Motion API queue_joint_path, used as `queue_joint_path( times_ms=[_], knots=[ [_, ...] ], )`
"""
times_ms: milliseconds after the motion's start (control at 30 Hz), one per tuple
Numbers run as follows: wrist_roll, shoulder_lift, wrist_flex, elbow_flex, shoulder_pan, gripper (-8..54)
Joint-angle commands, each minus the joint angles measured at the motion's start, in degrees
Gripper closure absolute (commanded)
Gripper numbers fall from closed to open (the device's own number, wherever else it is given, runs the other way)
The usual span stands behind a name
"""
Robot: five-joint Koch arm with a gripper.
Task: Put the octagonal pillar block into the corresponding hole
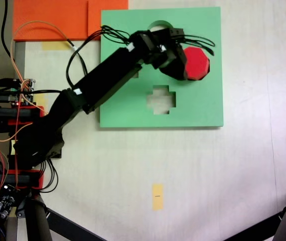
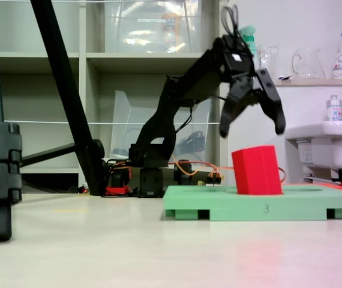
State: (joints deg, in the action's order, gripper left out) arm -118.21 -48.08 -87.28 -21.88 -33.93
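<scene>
Black arm links run from the base at the nine o'clock side of a fixed view toward two o'clock, over the green foam board (image 1: 203, 105). On that board the cross-shaped cut-out (image 1: 161, 99) lies at six o'clock of the gripper (image 2: 252, 131), whose jaws are partly open, holding nothing, above the octagonal pillar block (image 2: 257, 170). This red block stands tilted in the corresponding hole (image 1: 206, 76), at the board's three o'clock side.
</scene>
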Motion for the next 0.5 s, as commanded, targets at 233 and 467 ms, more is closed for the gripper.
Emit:
queue_joint_path(
  times_ms=[233,467],
  knots=[
    [-0.62,4.66,4.04,2.37,-1.23,-6.4],
    [-0.62,7.21,8.53,2.37,-0.09,-6.4]
  ],
)
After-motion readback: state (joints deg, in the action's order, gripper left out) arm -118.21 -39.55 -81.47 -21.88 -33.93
